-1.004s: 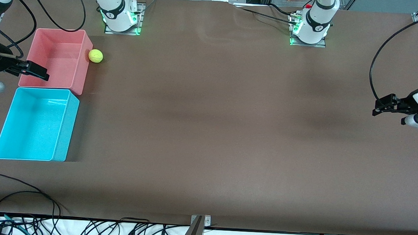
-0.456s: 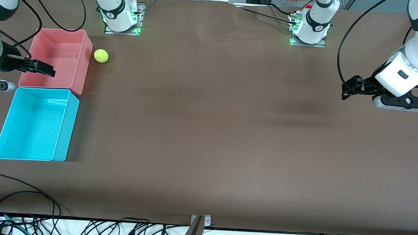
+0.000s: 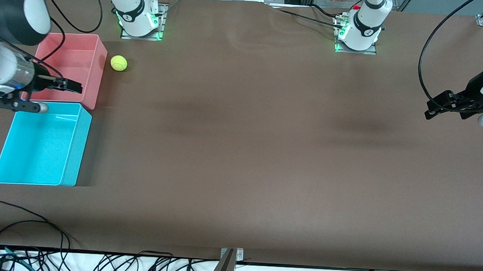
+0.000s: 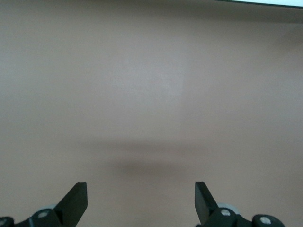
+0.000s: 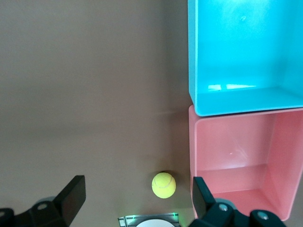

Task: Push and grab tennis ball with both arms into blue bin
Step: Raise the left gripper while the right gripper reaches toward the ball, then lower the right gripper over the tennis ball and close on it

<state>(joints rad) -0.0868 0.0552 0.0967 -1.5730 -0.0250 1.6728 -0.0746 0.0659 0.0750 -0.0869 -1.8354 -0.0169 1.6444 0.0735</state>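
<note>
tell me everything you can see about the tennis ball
The tennis ball is a small, fuzzy yellow-green sphere with a faint pale seam curving across it. It rests on the brown table, beside the pink bin with a narrow gap between them, at the right arm's end of the table. It lies farther from the front camera than the blue bin. No gripper touches it.

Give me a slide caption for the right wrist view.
Open right gripper above tennis ball beside pink bin; blue bin adjoining.
</note>
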